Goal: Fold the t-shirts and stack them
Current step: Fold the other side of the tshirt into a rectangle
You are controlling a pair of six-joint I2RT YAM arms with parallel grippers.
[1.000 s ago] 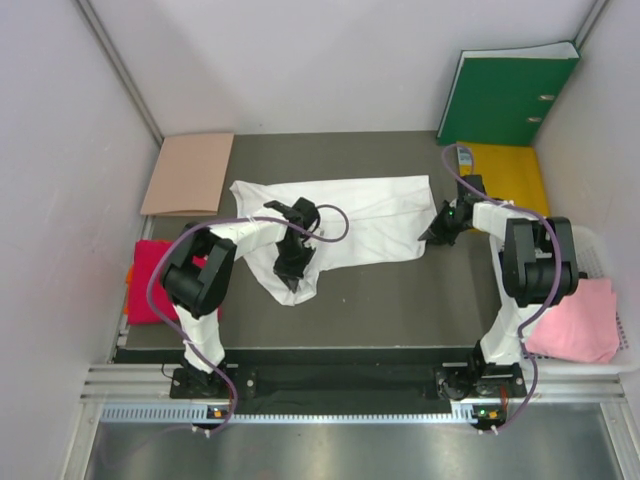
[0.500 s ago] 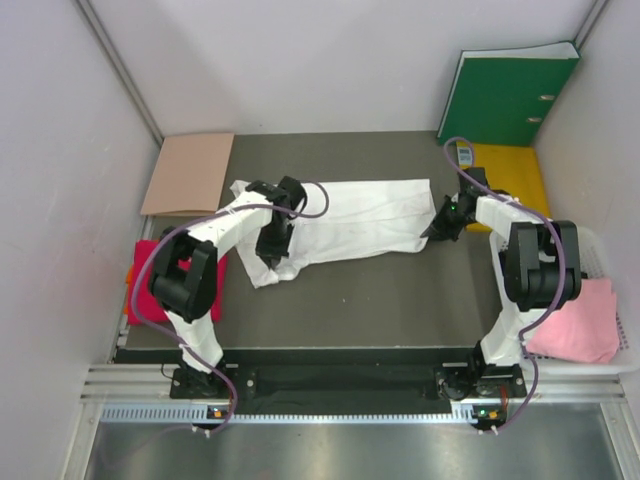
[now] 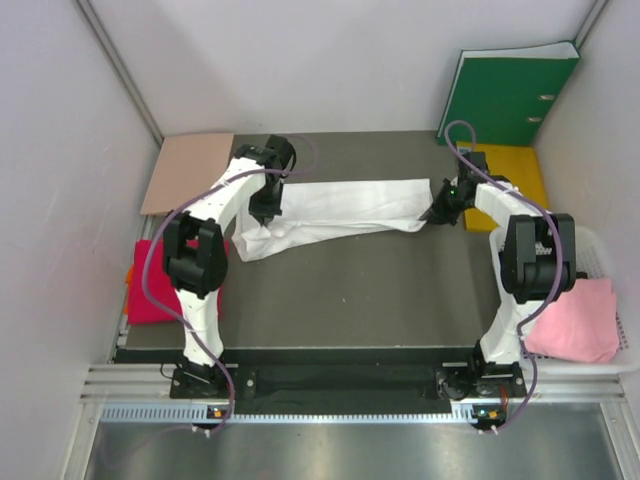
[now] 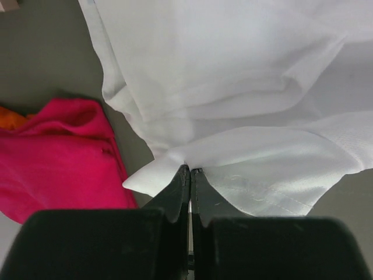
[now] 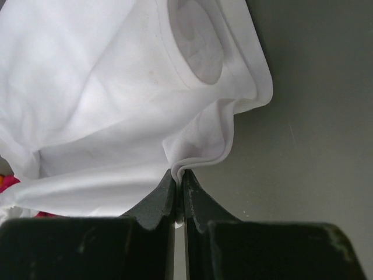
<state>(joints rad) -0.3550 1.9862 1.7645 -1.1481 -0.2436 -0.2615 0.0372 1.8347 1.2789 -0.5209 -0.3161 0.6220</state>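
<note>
Reaching far forward, left arm [image 3: 225, 197] and right arm [image 3: 497, 203], both jaws clamped on white t-shirt [image 3: 350, 205] ends

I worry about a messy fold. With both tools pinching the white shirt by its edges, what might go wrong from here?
The left tool and right tool each pinch only a thin edge of the white t-shirt; a pull might slip it free.
The cloth lies bunched and creased between them, so the fold may set crooked.
The red t-shirt lies close by the left tool; trailing cloth could drag onto it.
</note>
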